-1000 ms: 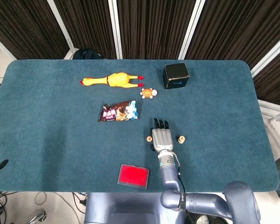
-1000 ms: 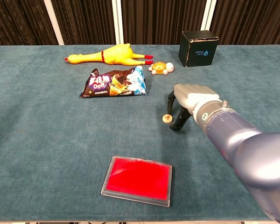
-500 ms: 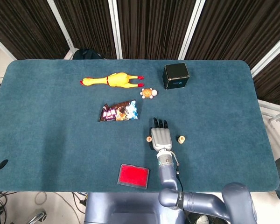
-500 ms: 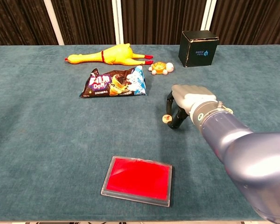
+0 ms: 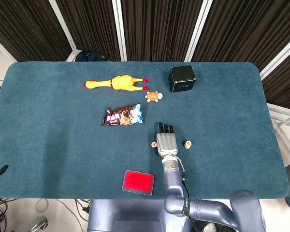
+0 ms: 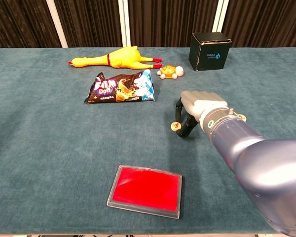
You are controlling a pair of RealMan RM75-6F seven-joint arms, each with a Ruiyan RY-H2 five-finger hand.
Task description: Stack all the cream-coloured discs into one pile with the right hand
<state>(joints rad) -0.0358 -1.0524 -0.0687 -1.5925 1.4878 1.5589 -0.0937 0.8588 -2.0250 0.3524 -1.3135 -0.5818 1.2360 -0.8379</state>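
on the blue felt-like counter (image 5: 48, 121), the smooth grey right hand (image 6: 197, 109) arches down with dark fingers (image 6: 185, 129) touching a small round cream disc (image 6: 174, 126); whether it grips is unclear. another disc (image 5: 187, 143) lies just right.

snack bag (image 6: 121, 87) printed with Chinese characters and "Dofi"; black box (image 6: 210, 51) logo, unreadable

My right hand (image 6: 195, 109) has a pale grey, smooth back and black fingers (image 5: 165, 128). A light silver cuff ring sits behind it at the wrist, with a thin cable running alongside. The forearm (image 6: 246, 148) is a glossy blue-grey metallic tube, widening toward me. Near the table edge I see rounded joint housings in the same colour.
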